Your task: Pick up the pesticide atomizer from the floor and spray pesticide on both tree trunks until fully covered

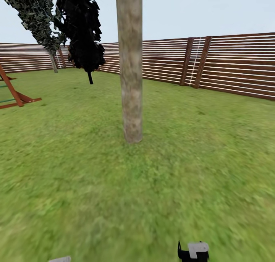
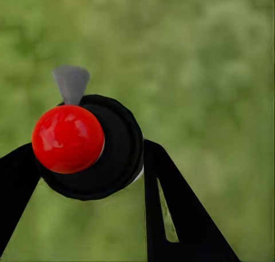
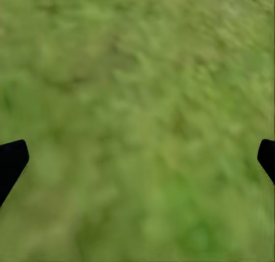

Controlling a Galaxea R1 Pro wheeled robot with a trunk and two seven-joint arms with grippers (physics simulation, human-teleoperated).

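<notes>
A thick mottled grey-brown tree trunk [image 1: 130, 63] rises from the grass lawn [image 1: 114, 185] straight ahead, a short way off. The second thick-trunked tree is out of view, and so are the white pesticide specks. In the left wrist view, my left gripper [image 2: 91, 179] is shut on the pesticide atomizer [image 2: 67, 139], which has a glossy red round top, a black body and a grey nozzle. One black finger lies on each side of the body. My right gripper [image 3: 137, 159] is open over bare grass, its fingertips [image 3: 11, 159] far apart. Part of my right arm [image 1: 193, 251] pokes in at the head view's bottom edge.
A brown horizontal-slat fence [image 1: 229, 63] runs along the back and right of the lawn. Two thin-trunked trees with dark foliage [image 1: 86, 36] stand at the back left. A red-brown wooden play frame [image 1: 15, 94] sits at the far left. Open grass surrounds the trunk.
</notes>
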